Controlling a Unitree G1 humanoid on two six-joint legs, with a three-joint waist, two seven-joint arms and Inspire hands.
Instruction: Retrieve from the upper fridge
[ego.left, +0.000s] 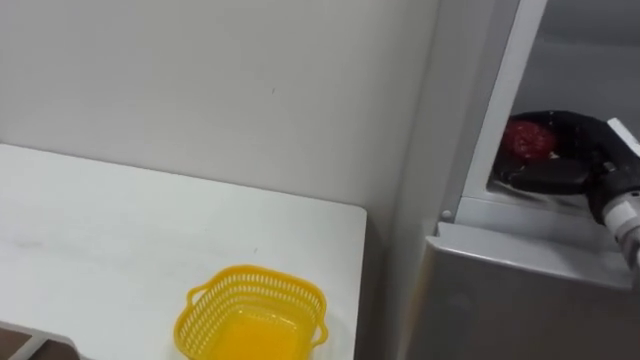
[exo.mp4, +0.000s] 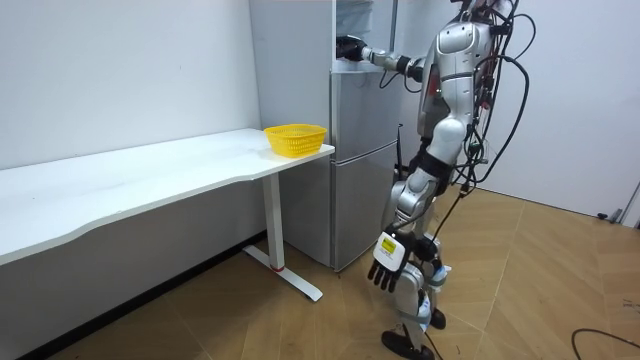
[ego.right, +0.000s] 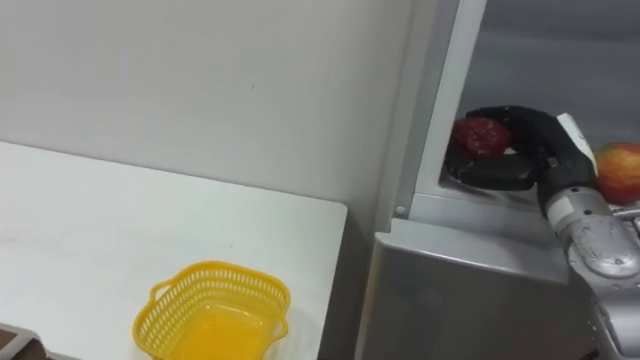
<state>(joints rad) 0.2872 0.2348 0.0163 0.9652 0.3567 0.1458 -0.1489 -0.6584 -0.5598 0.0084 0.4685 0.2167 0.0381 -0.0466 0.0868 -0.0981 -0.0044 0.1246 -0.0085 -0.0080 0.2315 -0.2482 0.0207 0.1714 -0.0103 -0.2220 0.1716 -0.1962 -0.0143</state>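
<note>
— What's the biggest thing over there?
— The grey fridge (exo.mp4: 360, 200), with its upper compartment open. The robot stands upright close in front of it, at the end of the long white counter (exo.mp4: 150, 170) that runs along the wall.

— Anything on the counter?
— A yellow basket (exo.mp4: 296, 144), sitting at the corner nearest the fridge.

— And the arms?
— The right arm is stretched out about level into the upper compartment. The right hand (ego.right: 545, 150) is at the front edge of the opening, on the side nearer the counter. Its fingers (ego.right: 530, 118) arch over a dark red fruit (ego.right: 480, 135) and the thumb lies beneath it, so the hand is clenched round that fruit, inside the fridge.

— Is the fruit lifted off the shelf?
— I can't tell; the hand covers its underside.

— The other hand?
— The left hand (exo.mp4: 385, 272) hangs low beside the leg, fingers slack and straight.

— Anything smaller in there?
— A red-and-yellow apple (ego.right: 618, 172), just beside the right wrist, on the far side from the red fruit.
</note>
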